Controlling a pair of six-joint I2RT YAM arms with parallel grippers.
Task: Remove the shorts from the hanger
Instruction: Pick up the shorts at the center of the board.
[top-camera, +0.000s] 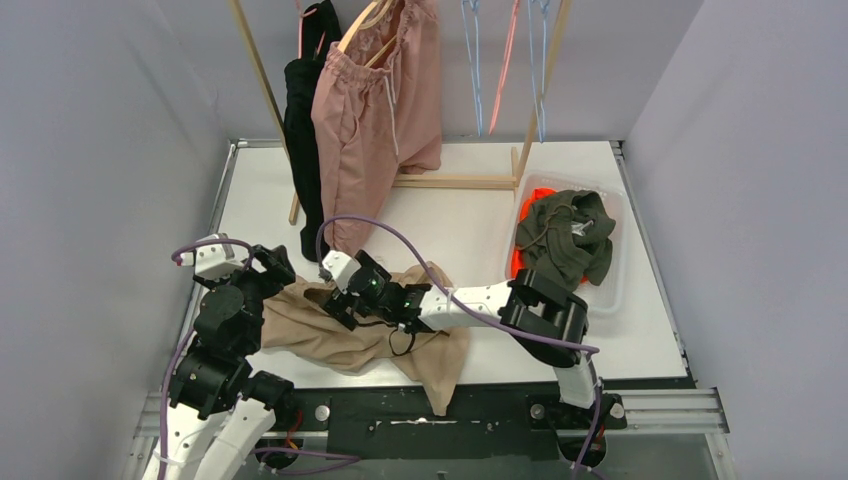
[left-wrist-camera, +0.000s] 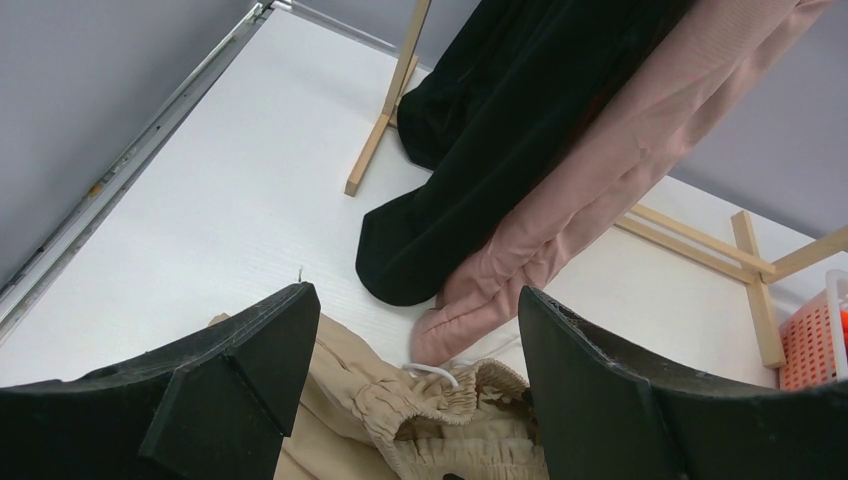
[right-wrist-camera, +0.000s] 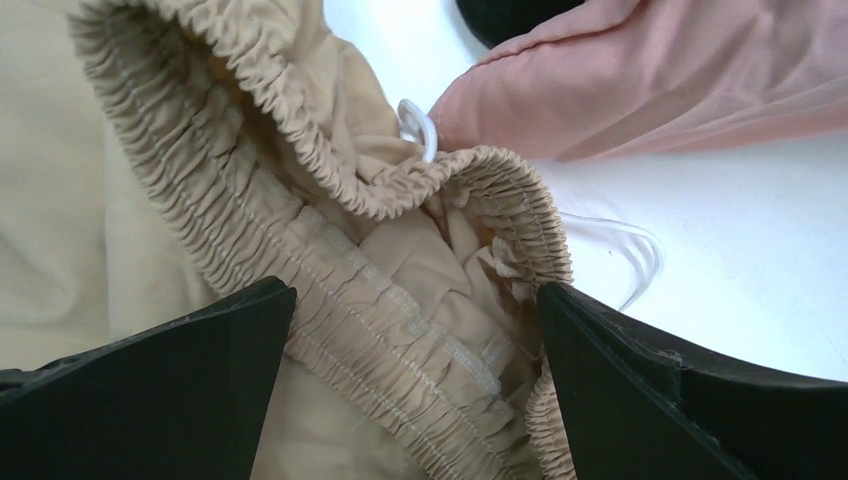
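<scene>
Beige shorts (top-camera: 350, 335) lie crumpled on the table near the front edge. Their gathered waistband (right-wrist-camera: 400, 300) sits between the wide-apart fingers of my right gripper (right-wrist-camera: 415, 345), which is open and low over it. My left gripper (left-wrist-camera: 410, 350) is open too, just left of the beige shorts (left-wrist-camera: 450, 420) and holding nothing. From above, the left gripper (top-camera: 272, 266) and right gripper (top-camera: 338, 300) flank the waist end. Dusty pink shorts (top-camera: 375, 120) hang on a wooden hanger (top-camera: 362, 28) on the rack, their hem (left-wrist-camera: 500, 280) touching the table.
A black garment (top-camera: 305, 130) hangs left of the pink shorts. The wooden rack's base bar (top-camera: 455, 182) crosses the back of the table. A clear bin (top-camera: 610, 290) at the right holds olive green shorts (top-camera: 565, 235) over orange ones (top-camera: 535, 200). Empty hangers (top-camera: 505, 60) dangle on the rack.
</scene>
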